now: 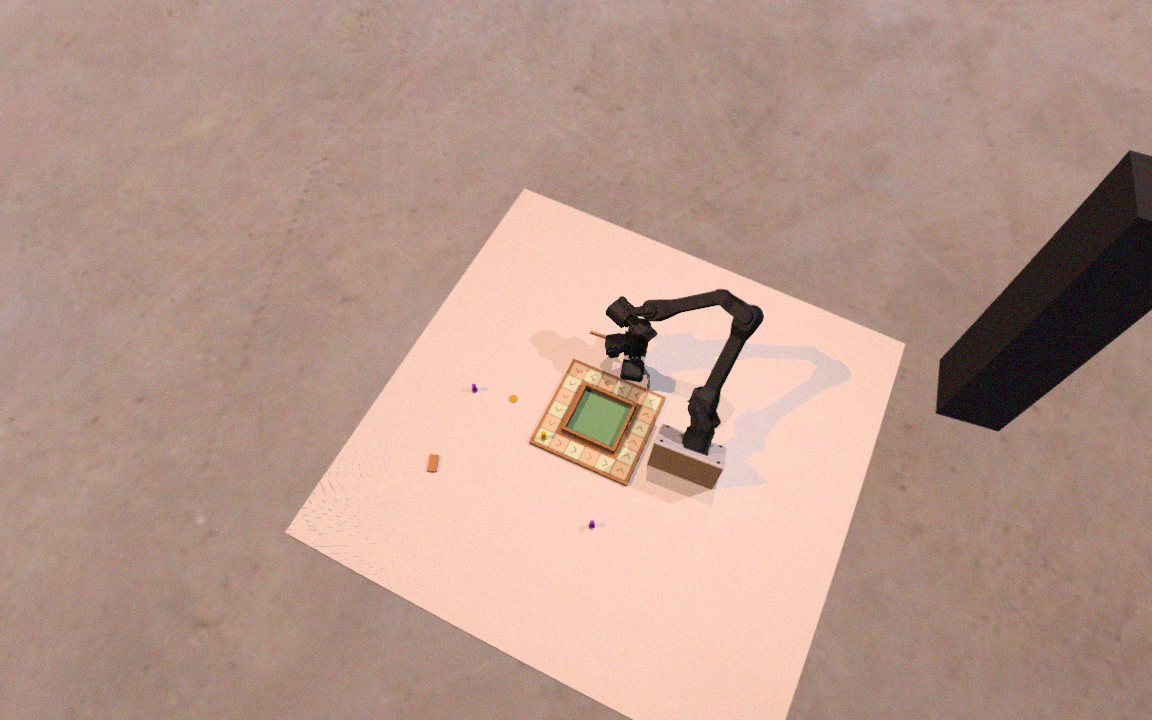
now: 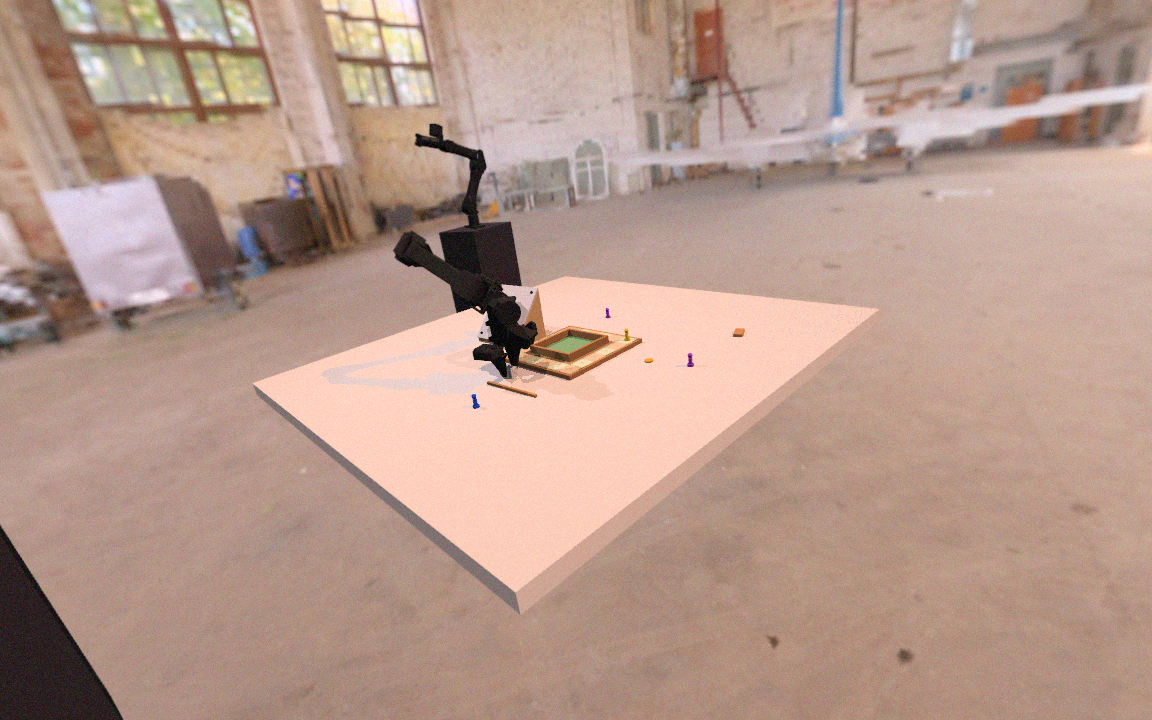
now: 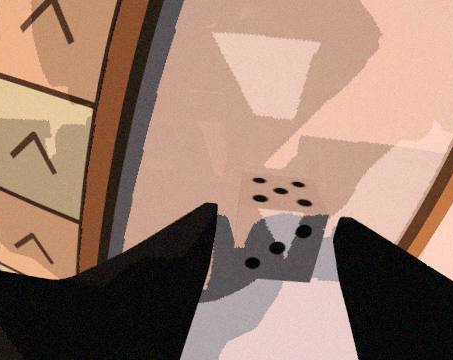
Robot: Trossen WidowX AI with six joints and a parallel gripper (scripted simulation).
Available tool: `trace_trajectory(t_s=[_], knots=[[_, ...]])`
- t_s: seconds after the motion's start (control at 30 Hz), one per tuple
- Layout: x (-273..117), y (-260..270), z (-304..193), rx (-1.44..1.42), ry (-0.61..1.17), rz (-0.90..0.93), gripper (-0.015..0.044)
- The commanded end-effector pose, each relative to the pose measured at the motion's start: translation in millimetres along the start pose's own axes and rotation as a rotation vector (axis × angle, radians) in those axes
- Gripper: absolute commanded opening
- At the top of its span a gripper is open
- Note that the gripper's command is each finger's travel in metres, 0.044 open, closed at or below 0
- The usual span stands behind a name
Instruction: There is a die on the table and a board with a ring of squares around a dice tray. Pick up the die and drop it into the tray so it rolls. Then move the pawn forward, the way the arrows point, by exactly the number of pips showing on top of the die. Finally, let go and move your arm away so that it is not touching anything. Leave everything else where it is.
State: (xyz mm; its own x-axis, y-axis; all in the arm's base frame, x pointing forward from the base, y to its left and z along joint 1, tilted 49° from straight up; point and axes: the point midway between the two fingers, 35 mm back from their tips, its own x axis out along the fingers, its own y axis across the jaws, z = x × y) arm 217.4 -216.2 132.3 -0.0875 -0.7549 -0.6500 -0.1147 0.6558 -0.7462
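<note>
The die [image 2: 509,372] [image 3: 271,245] rests on the table beside the board; a five-pip face and a three-pip face show in the wrist view. My gripper [image 2: 507,368] [image 3: 277,222] is low over the table and open, one finger on each side of the die, with narrow gaps beside it. The arm hides the die in the top view. The board [image 1: 578,463] [image 2: 605,357] [image 3: 111,105] carries arrowed squares around the green-floored dice tray [image 1: 600,418] [image 2: 573,343], which is empty. The yellow pawn [image 1: 543,436] [image 2: 626,334] stands upright on a corner square.
A thin wooden stick [image 1: 596,334] [image 2: 511,389] [image 3: 442,200] lies close beside the die. A blue pawn [image 2: 474,401] stands beyond it. Two purple pawns [image 1: 474,388] [image 1: 591,524], an orange disc [image 1: 513,398] [image 2: 648,360] and an orange-brown block [image 1: 432,462] [image 2: 738,332] are around the board.
</note>
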Motion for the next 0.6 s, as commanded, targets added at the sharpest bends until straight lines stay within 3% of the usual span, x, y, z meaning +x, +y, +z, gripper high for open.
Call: trace_trajectory(t_s=[0.0,0.23,0.33,0.57], knots=[[1.2,0.8,0.2,-0.006,-0.001,0.003,0.0118],[1.2,0.8,0.2,-0.006,-0.001,0.003,0.0071],[-2.2,0.9,1.1,-0.005,-0.002,0.005,0.0000],[-39.3,0.9,6.0,-0.004,-0.004,0.021,0.0000]])
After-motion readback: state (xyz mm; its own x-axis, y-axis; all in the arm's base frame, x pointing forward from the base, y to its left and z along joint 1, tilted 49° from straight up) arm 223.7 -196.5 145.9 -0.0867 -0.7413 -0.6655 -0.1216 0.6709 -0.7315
